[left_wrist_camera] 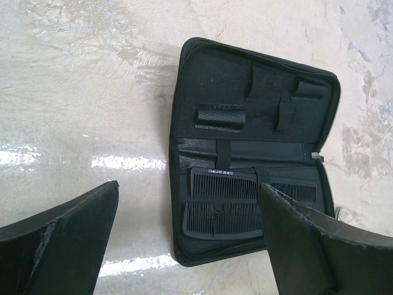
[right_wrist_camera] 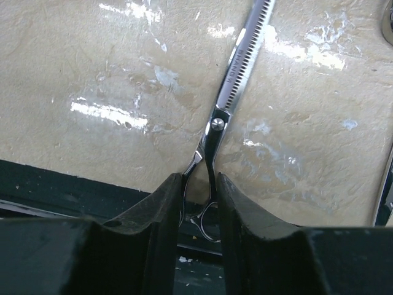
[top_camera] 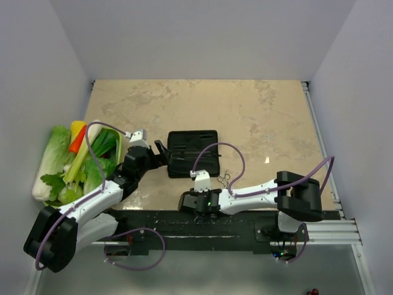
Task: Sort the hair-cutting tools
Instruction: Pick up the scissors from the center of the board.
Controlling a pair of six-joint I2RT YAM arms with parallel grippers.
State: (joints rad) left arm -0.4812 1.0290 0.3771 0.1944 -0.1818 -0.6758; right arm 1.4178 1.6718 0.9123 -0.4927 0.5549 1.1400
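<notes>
In the right wrist view the scissors (right_wrist_camera: pixel 228 98) run off the top edge, losing the blade tip. Their ring handles are hidden between the fingers (right_wrist_camera: pixel 153 233) of the right gripper (right_wrist_camera: pixel 199 187) at bottom centre, and whether those fingers touch the handles cannot be told. A metal piece (right_wrist_camera: pixel 389 21) in the upper right corner is cut off and unidentifiable. In the left wrist view a finger (left_wrist_camera: pixel 307 246) of the left gripper (left_wrist_camera: pixel 189 187), lower right, covers the end of the lower comb and a corner of the case (left_wrist_camera: pixel 245 80). From above, the case's contents are too dark to read.
</notes>
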